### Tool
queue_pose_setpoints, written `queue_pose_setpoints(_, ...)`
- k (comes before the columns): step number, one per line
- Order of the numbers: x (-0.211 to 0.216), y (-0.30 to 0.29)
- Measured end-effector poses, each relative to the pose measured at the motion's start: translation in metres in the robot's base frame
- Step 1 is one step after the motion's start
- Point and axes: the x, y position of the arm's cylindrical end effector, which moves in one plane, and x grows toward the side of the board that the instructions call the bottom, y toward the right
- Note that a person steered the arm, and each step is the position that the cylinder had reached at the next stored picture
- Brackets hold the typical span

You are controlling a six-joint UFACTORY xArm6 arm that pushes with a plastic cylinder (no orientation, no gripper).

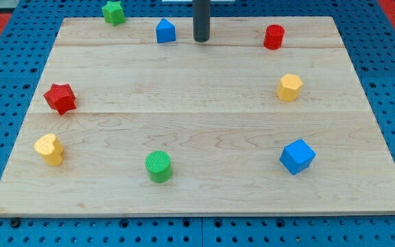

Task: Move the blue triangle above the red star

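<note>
The blue triangle sits near the view's top, left of centre, on the wooden board. The red star lies at the view's left edge of the board, well below and left of the blue triangle. My tip is at the end of the dark rod near the view's top centre, just right of the blue triangle with a small gap between them.
A green star is at the top left. A red cylinder is at the top right. A yellow hexagon is at right. A blue cube, a green cylinder and a yellow heart lie along the bottom.
</note>
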Motion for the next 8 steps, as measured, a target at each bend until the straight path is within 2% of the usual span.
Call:
queue_pose_setpoints(1,-0.032,-0.033)
queue_pose_setpoints(2,-0.006,-0.095)
queue_pose_setpoints(3,0.006,-0.091)
queue_pose_setpoints(5,-0.001,0.007)
queue_pose_setpoints(7,0.037,-0.064)
queue_pose_setpoints(8,0.038,-0.13)
